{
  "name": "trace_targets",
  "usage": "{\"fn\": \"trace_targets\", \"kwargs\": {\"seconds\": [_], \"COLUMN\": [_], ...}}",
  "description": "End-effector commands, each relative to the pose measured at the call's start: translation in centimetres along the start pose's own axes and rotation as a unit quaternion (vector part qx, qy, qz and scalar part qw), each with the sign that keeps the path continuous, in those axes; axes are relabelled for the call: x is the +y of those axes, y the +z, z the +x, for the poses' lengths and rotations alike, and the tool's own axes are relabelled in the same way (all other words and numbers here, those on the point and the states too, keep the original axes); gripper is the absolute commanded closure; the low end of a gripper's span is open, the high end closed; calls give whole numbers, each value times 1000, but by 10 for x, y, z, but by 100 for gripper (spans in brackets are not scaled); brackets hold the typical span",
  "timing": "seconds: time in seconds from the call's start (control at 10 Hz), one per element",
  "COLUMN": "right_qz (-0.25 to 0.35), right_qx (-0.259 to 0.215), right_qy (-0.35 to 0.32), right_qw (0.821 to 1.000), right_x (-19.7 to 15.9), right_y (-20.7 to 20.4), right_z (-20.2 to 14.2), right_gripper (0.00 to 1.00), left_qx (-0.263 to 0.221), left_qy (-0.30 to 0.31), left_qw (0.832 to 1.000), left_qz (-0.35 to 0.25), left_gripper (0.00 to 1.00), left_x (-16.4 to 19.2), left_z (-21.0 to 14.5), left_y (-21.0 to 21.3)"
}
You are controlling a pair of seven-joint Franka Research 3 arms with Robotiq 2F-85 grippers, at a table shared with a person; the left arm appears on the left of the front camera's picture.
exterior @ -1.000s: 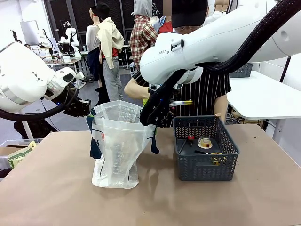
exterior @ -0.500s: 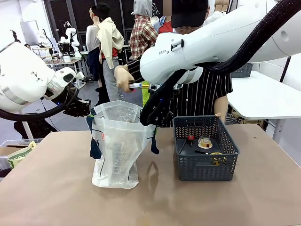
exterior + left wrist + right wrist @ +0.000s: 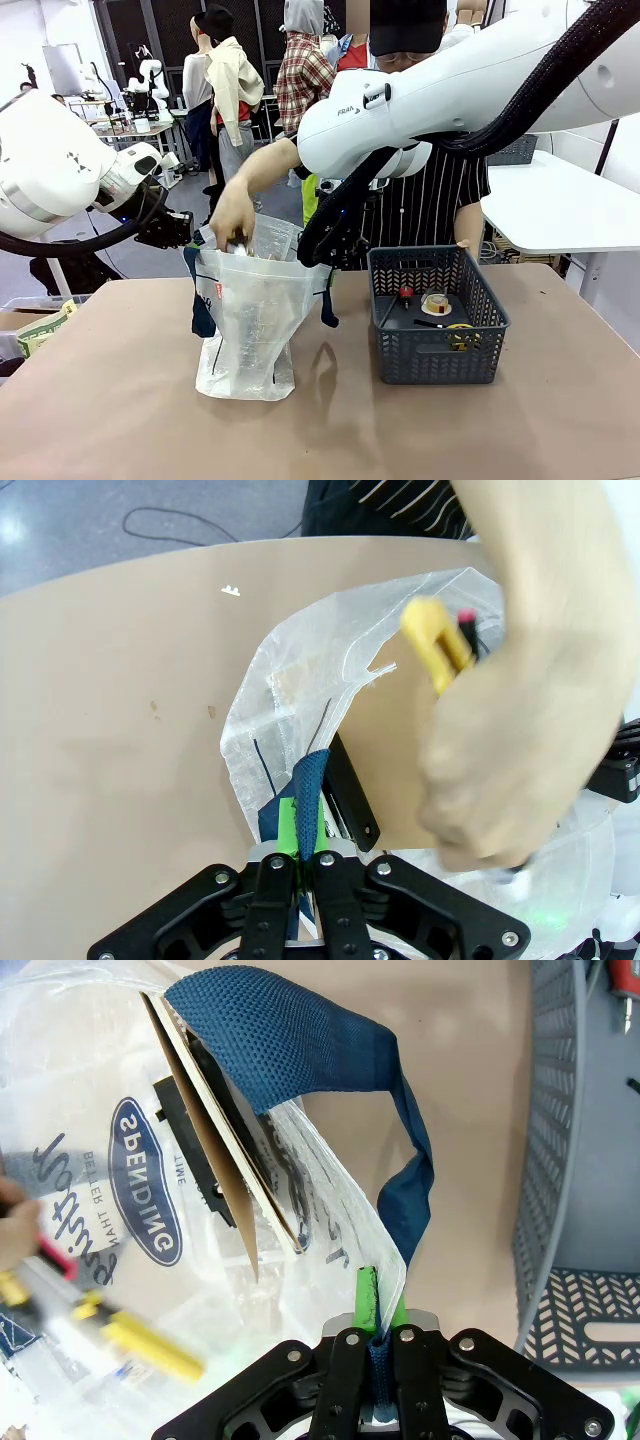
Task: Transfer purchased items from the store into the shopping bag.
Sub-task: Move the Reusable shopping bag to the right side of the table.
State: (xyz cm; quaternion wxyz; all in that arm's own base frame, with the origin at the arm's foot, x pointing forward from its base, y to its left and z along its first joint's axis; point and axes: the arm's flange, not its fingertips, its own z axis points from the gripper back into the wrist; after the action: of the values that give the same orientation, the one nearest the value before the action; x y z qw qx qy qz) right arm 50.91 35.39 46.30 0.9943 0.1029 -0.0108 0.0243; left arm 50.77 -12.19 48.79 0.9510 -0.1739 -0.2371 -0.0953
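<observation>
Two claws hold the shopping bag [image 3: 250,320] open; your left claw [image 3: 300,832] and right claw [image 3: 382,1310] each pinch a navy strap [image 3: 300,1050]; the person's hand [image 3: 232,215] holds a yellow item [image 3: 437,640] at the mouth between them; the store [image 3: 420,360] stands beside it, on your right.

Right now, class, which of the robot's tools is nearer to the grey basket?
Right. The right tool grips the shopping bag at its edge just beside the basket; the left tool grips the bag's opposite edge, farther off.
</observation>
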Motion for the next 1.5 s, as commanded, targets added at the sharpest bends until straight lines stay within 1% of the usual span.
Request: {"fn": "trace_targets", "kwargs": {"seconds": [0.0, 1.4], "right_qz": [1, 1], "right_qx": [0, 0], "right_qy": [-2, -2], "right_qw": [1000, 1000], "right_x": [-1, -1], "right_y": [1, 1], "right_z": [-1, -1], "right_gripper": [100, 100], "left_qx": [-8, -8], "left_qy": [1, 1], "left_qw": [1000, 1000], "left_qz": [4, 4], "left_gripper": [100, 100], "left_x": [2, 2], "left_z": [-4, -4], "left_y": [3, 3]}}
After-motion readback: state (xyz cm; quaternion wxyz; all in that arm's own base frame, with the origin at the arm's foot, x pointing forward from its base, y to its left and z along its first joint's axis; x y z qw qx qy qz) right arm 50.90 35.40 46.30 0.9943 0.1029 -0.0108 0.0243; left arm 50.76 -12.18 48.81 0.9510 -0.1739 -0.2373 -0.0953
